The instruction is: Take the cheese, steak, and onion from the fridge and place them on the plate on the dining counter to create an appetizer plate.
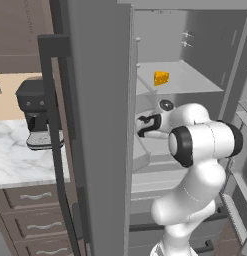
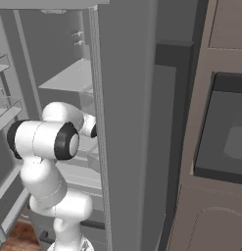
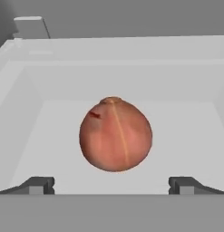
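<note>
- 1 onion (image 3: 115, 134) sits in a pale fridge drawer (image 3: 31, 113), straight ahead of your gripper (image 3: 111, 185); its 2 fingertips (image 3: 38, 185) stand wide apart and hold nothing.
- You see the cheese (image 1: 161, 78) on the upper shelf (image 1: 190, 80) of the open fridge (image 1: 102, 125), above the arm (image 1: 195, 150).
- By my judgement no item is moved yet: onion first, then the cheese and the steak to the plate.

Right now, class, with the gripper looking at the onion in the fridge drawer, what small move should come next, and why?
Probably ease the gripper forward until its open fingertips straddle the onion, then close. The onion sits centred between the tips inside the pale drawer but ahead of them, not yet between them.
</note>
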You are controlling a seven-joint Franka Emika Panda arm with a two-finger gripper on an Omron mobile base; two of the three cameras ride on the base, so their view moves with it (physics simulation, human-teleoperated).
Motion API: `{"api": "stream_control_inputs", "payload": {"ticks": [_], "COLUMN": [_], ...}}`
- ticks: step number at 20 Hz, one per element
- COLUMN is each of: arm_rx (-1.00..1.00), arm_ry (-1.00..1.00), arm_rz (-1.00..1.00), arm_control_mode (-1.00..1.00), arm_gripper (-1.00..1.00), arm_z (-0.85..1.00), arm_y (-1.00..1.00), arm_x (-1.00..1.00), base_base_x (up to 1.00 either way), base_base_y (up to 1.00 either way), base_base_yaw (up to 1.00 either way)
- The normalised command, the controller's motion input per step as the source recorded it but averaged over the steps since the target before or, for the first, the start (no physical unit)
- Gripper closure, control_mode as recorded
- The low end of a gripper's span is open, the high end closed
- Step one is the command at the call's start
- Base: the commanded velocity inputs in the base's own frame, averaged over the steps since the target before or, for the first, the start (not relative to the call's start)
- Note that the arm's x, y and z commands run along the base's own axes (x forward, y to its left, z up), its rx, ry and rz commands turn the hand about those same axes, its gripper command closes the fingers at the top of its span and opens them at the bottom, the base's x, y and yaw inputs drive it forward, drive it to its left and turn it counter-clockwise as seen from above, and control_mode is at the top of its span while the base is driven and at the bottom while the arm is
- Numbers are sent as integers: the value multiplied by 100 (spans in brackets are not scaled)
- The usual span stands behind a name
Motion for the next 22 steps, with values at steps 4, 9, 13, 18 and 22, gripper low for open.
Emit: {"api": "stream_control_inputs", "payload": {"ticks": [4, 9, 13, 18, 22], "arm_rx": [0, 0, 0, 0, 0], "arm_ry": [0, 0, 0, 0, 0], "arm_rz": [0, 0, 0, 0, 0], "arm_control_mode": [-100, -100, -100, -100, -100], "arm_gripper": [-100, -100, -100, -100, -100], "arm_z": [-16, -18, -21, -27, -31], "arm_y": [-3, -3, -3, -2, 0], "arm_x": [34, 36, 24, 5, 8], "base_base_x": [0, 0, 0, 0, 0], "base_base_y": [0, 0, 0, 0, 0], "base_base_yaw": [0, 0, 0, 0, 0]}}
